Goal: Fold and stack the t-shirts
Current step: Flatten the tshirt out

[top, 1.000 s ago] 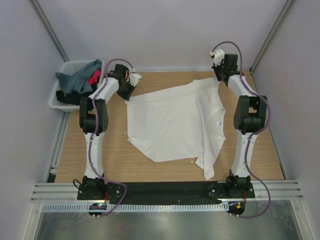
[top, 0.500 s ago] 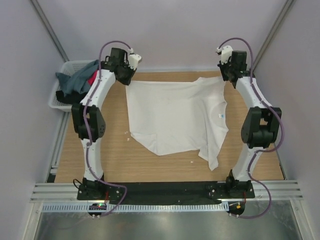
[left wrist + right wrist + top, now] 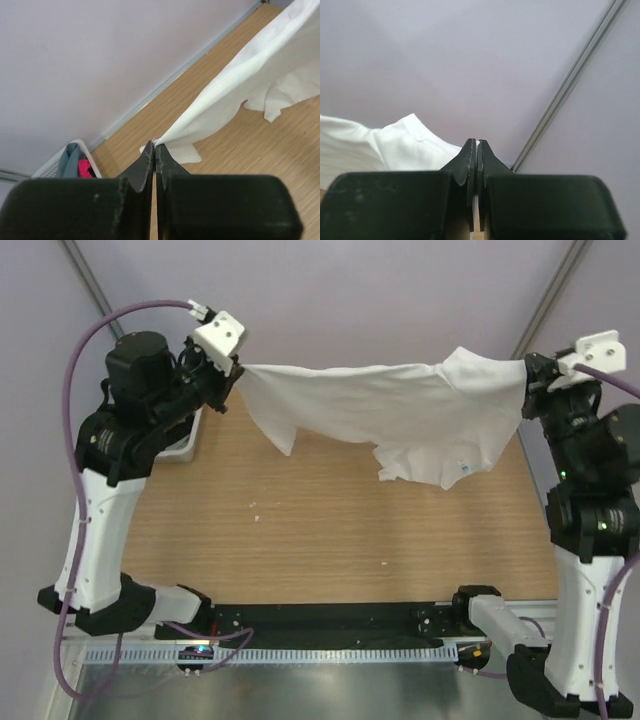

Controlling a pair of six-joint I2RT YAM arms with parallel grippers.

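Shirt (image 3: 400,405) hangs stretched above your tabletop (image 3: 300,530), left hand (image 3: 154,147) and right hand (image 3: 476,145) each clenched on an edge.

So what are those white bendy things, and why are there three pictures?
Those are two robot arms bolted to a wooden table. One picture looks down from above. The other two come from little cameras on each arm's wrist. Each arm ends in a pinching tool. The left tool and the right tool are both shut on a white t-shirt, holding it stretched between them. In the left wrist picture, a white basket with more clothes sits near the wall.
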